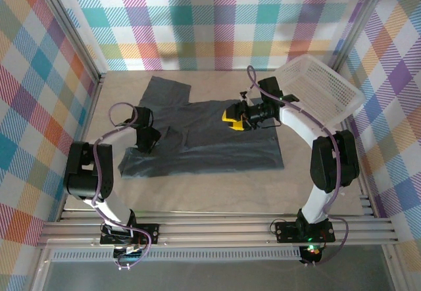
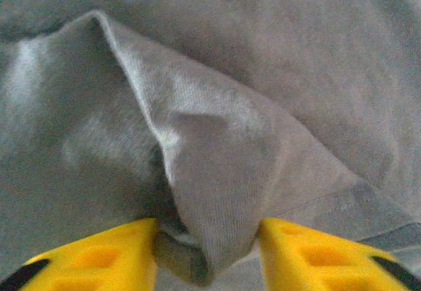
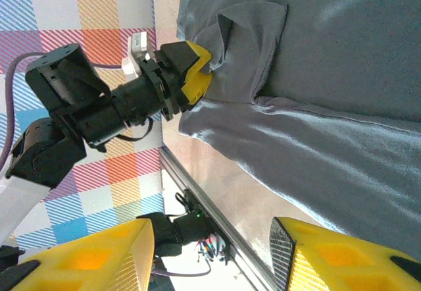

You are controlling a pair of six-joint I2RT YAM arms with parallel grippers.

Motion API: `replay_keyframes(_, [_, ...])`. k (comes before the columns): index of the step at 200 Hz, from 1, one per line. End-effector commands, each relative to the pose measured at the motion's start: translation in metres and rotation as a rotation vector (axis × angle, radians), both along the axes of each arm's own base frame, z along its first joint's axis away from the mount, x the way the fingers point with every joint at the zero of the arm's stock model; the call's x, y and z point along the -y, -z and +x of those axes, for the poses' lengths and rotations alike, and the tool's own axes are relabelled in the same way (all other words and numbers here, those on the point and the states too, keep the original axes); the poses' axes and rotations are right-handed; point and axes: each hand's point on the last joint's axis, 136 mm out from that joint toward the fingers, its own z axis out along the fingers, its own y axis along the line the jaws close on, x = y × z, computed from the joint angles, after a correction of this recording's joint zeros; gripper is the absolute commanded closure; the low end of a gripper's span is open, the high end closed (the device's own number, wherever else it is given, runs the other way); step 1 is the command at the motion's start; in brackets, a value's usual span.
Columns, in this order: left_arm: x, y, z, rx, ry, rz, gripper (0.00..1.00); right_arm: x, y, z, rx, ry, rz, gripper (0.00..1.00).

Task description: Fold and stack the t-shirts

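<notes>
Table from above: your t-shirt lies spread flat across the middle, dark slate-grey, with its long axis running left to right. One sleeve juts out toward the far left, and the right end finishes in a straight edge, so the top of the garment points left. Your left gripper sits low on the left end of the cloth, near its near-left edge. Your right gripper hangs over the far middle of the shirt, its yellow fingers pointing left. A white mesh basket sits tilted at the far right, beside the right arm and off the cloth.

From the left wrist, you see the left gripper closing on cloth: a raised, pointed fold of the t-shirt runs down between the two yellow fingers but is not yet caught there, with the rest of the fabric lying flat behind it.

From the right wrist, your right gripper stands wide apart with nothing between its fingers, only the table edge and the rail below. Beyond them the left gripper has its yellow tips part open around a folded flap at the shirt's left edge, and the t-shirt spreads away from it, lightly wrinkled.
</notes>
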Motion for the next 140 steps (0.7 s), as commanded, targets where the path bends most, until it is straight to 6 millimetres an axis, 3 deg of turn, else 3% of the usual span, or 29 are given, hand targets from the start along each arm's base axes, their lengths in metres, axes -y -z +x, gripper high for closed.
replay_keyframes(1, [-0.009, -0.011, 0.024, 0.051, 0.014, 0.03, 0.67, -0.003, -0.006, -0.005, 0.008, -0.016, 0.026, 0.5])
replay_keyframes(50, [-0.024, -0.028, 0.054, 0.096, -0.012, 0.054, 0.77, -0.001, -0.005, -0.007, 0.005, -0.011, 0.017, 0.5])
replay_keyframes(83, [-0.029, -0.023, 0.074, 0.08, -0.03, 0.037, 0.82, -0.001, -0.004, -0.006, 0.003, -0.01, 0.014, 0.5])
replay_keyframes(125, [-0.044, -0.02, 0.096, 0.051, -0.074, 0.046, 0.73, 0.0, -0.004, -0.007, 0.001, -0.012, 0.011, 0.5])
replay_keyframes(140, [-0.051, -0.018, 0.098, 0.015, -0.093, 0.06, 0.62, 0.0, -0.003, -0.008, -0.003, -0.013, 0.005, 0.5])
